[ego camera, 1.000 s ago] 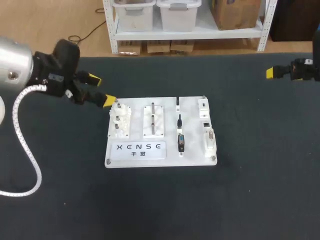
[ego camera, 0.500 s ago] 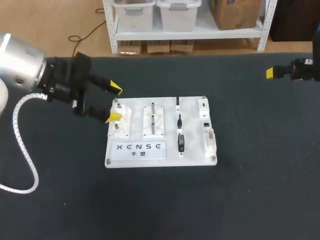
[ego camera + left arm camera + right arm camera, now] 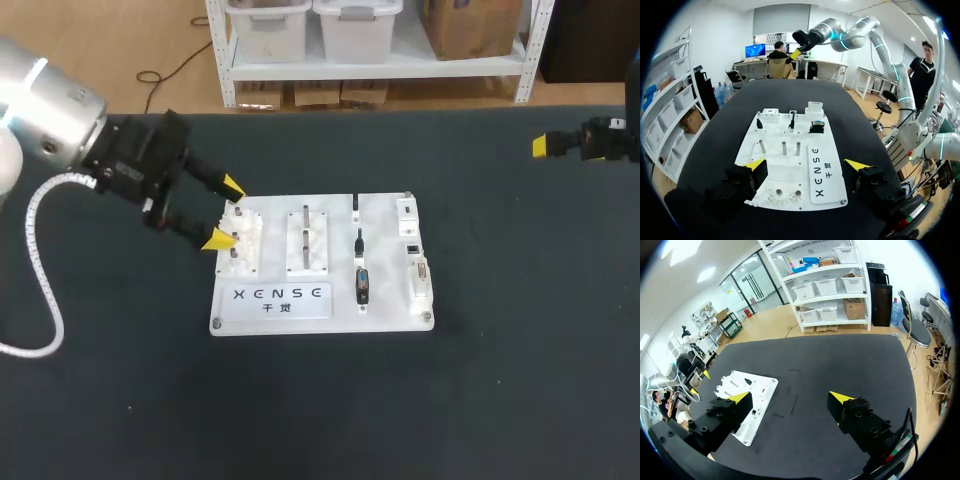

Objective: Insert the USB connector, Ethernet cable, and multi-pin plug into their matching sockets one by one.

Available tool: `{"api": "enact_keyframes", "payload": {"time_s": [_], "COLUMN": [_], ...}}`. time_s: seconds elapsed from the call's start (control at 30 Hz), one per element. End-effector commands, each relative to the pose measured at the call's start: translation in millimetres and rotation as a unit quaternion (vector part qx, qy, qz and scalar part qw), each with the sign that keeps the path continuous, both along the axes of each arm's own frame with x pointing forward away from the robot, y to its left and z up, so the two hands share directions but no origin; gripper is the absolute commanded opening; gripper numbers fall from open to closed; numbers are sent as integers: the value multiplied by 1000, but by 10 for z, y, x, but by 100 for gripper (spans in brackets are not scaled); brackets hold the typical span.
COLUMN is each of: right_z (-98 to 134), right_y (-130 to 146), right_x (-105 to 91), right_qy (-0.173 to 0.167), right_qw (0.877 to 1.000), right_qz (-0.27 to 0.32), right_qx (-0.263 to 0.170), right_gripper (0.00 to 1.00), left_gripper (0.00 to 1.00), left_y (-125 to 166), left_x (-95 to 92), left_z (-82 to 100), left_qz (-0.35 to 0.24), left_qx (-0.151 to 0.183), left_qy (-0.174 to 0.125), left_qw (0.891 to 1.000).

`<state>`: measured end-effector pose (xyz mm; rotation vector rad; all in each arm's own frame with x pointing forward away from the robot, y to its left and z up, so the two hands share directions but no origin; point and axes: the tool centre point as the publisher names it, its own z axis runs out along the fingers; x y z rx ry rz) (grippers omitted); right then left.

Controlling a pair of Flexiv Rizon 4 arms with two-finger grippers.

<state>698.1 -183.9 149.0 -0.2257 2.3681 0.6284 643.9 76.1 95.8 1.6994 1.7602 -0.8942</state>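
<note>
A white board (image 3: 320, 305) lies mid-table. Three black plugs stand in a row on it: the thin USB connector (image 3: 355, 205), the Ethernet plug (image 3: 358, 243) and the wide multi-pin plug (image 3: 362, 286). Their white sockets (image 3: 412, 245) line the board's right edge. My left gripper (image 3: 225, 213) is open at the board's back left corner, beside the white peg block (image 3: 241, 243). The left wrist view has the gripper (image 3: 805, 164) spread over the board (image 3: 805, 170), with the multi-pin plug (image 3: 816, 127) farther ahead. My right gripper (image 3: 790, 397) is open and empty, far off at the table's right edge (image 3: 541, 147).
A second white block with three upright pegs (image 3: 308, 240) stands on the board between the peg block and the plugs. Dark table surface (image 3: 500, 350) surrounds the board on all sides.
My left gripper has turned and swung in along the board's left edge, its fingers now spread beside the peg block. The right arm has stayed still.
</note>
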Motion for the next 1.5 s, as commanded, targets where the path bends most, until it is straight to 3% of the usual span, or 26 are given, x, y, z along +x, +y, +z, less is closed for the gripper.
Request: {"api": "enact_keyframes", "payload": {"time_s": [0.03,0.53,0.63,0.7,1.5], "right_z": [1,1,1,1,1], "right_y": [1,1,1,1,1], "right_x": [-2,-2,-2,-2,-2], "right_qy": [0,0,0,0,0], "right_qw": [1000,1000,1000,1000,1000], "right_qz": [-1,-1,-1,-1,-1], "right_qx": [-1,-1,-1,-1,-1], "right_gripper": [100,100,100,100,100], "left_gripper": [100,100,100,100,100], "left_y": [34,-131,-168,-178,-178], "left_x": [-89,-70,-59,-64,-64], "left_z": [3,-6,-8,-6,-6], "left_qz": [35,51,48,56,56], "left_qx": [9,21,15,6,6], "left_qy": [-20,-34,-33,-11,-11], "left_qw": [999,998,998,998,998]}}
